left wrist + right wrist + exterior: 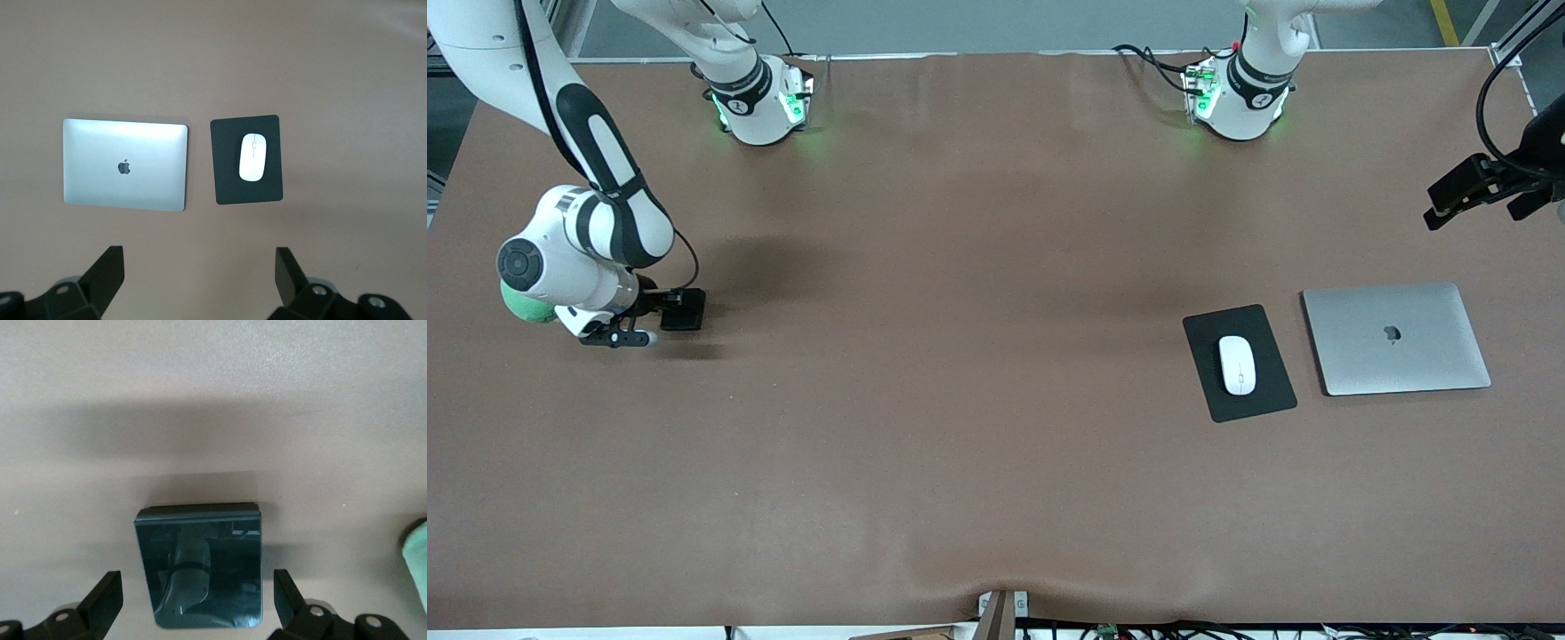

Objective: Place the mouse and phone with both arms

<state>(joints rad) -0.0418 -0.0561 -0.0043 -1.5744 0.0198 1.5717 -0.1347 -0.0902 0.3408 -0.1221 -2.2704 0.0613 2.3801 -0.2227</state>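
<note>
Two task items lie well apart on the brown bench point(960, 400). Phone point(684, 309): small black rounded-corner slab, lying flat near the right arm's end of the bench; in the right wrist view its face point(200, 563) is glossy enough to mirror the arm above it. Right tool point(627, 333) sits low at the phone, fingers point(107, 597) spread wide to either side of the slab with a gap on both sides, holding nothing; the phone looks set down. Judgement: phone is stiff, thin, fairly light, and slick on its face, so any regrasp should pinch across the two long edges near the middle, not the face. Mouse point(1237, 364): small white glossy oval with a thin grey centre line, resting on a flat black mouse pad point(1263, 400) toward the left arm's end of the bench, just beside a closed silver laptop point(1396, 338). Judgement: mouse is light, rigid, smooth and domed, likely to slip from a high pinch; best hold is low across its narrow width at mid-length. Mouse appears already placed on the pad. Left tool point(1463, 191) hangs high over the bench near the laptop, fingers point(107, 273) wide, empty; the left arm waits. A green soft-looking object point(525, 307) shows partly under the right wrist; cannot identify it.
</note>
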